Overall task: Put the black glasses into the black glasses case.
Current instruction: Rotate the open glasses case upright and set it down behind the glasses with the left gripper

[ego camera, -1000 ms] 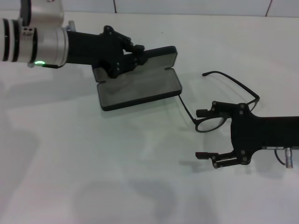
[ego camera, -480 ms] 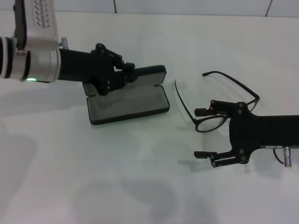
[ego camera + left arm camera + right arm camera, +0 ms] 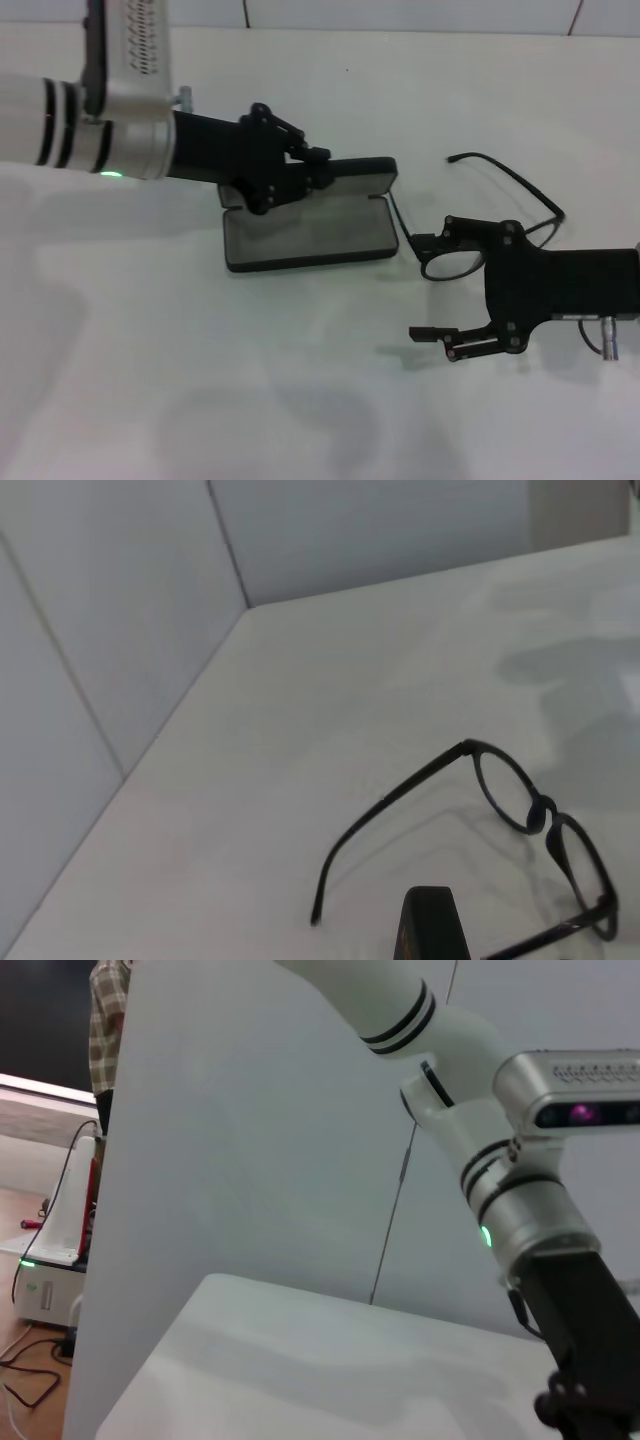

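Left tool is clamped on the open black glasses case. The black glasses lie right of it; the right tool, spread open, could snag a temple.

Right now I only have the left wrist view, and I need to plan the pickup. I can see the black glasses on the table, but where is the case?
Observer: The black glasses case lies open just to the robot's left of the black glasses, grey lining up.
Operator: Is the left gripper free?
Observer: No, the left gripper is shut on the case's raised lid.
Operator: And the right one?
Observer: The right gripper is open. One lens shows between its fingers in the head view, and nothing is gripped.
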Robot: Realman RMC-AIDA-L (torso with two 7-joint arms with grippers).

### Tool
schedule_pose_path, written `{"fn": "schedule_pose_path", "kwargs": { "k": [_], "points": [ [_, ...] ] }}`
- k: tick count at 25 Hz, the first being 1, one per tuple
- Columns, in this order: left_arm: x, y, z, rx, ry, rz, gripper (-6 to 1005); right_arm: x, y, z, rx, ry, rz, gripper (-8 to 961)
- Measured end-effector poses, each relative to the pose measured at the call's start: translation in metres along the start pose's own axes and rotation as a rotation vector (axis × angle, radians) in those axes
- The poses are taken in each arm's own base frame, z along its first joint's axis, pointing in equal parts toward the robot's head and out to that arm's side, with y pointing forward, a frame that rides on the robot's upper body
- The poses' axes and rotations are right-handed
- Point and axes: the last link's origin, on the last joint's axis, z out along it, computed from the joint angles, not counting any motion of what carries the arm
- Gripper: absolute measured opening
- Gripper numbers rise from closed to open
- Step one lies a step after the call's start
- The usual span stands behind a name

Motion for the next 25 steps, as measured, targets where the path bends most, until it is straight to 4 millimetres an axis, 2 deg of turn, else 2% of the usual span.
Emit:
{"fn": "schedule_pose_path", "kwargs": {
  "k": [13, 25],
  "points": [
    [0.029, 0.001, 0.042, -0.054, 0.064, 0.093, 235, 0.001, 0.004, 0.001, 0.0, -0.007, 0.007, 855],
    [0.029, -0.003, 0.051, -0.011, 0.05, 0.077, 256, 0.003, 0.006, -0.001, 0.004, -0.004, 0.012, 855]
  ]
}}
